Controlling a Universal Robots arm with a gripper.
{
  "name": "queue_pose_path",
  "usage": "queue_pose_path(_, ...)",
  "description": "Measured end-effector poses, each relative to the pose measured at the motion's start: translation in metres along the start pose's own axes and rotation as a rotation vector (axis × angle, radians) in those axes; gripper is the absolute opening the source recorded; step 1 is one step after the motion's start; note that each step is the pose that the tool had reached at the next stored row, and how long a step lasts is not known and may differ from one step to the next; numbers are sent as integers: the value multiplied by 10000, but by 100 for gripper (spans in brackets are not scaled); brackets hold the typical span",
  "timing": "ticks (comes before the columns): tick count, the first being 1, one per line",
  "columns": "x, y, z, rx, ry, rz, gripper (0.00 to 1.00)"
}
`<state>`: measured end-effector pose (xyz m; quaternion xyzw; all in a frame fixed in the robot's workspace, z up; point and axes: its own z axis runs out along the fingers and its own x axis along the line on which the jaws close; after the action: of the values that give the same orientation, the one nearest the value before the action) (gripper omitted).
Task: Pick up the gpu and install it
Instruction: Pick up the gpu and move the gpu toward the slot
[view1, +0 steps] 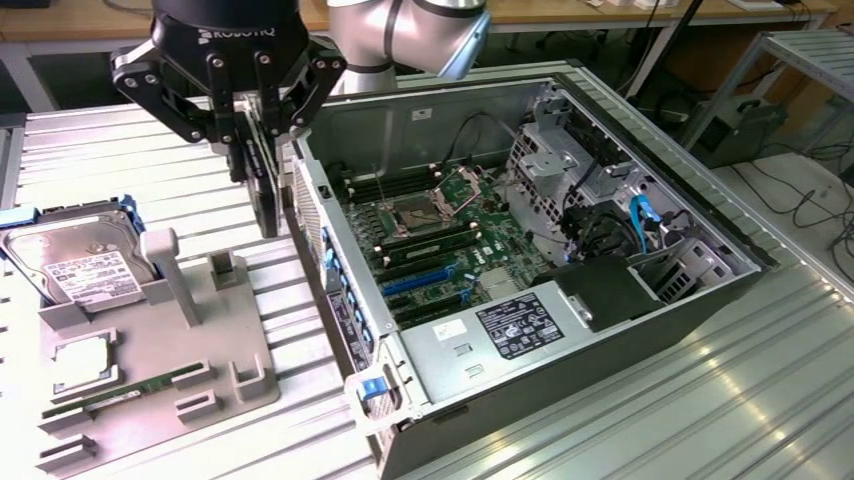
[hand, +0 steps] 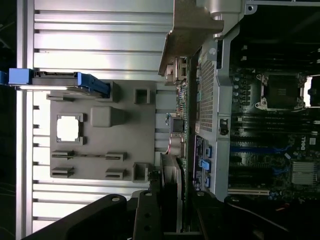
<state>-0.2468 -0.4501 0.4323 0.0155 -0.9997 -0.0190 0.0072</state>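
The gpu (view1: 268, 195) hangs edge-on in the air, a thin dark card between the grey fixture tray and the open computer case. My gripper (view1: 262, 150) is shut on its upper part. In the wrist view the gpu (hand: 181, 122) runs away from my gripper (hand: 175, 212), showing its green board edge, and its silvery bracket (hand: 192, 35) is at the far end. The card sits just outside the case's perforated rear wall (hand: 207, 95). Blue expansion slots (view1: 420, 280) lie on the motherboard inside the case.
The open computer case (view1: 694, 290) lies on its side on the exterior view's right. The grey fixture tray (view1: 227, 345) on the left holds a hard drive (view1: 80, 265), a CPU (view1: 80, 355) and a RAM stick (view1: 114, 400). Ribbed metal table (view1: 667, 420) surrounds both.
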Motion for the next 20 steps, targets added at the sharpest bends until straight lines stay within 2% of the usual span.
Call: queue_pose_path(20,-300,-9,-1,-1,0,0,28)
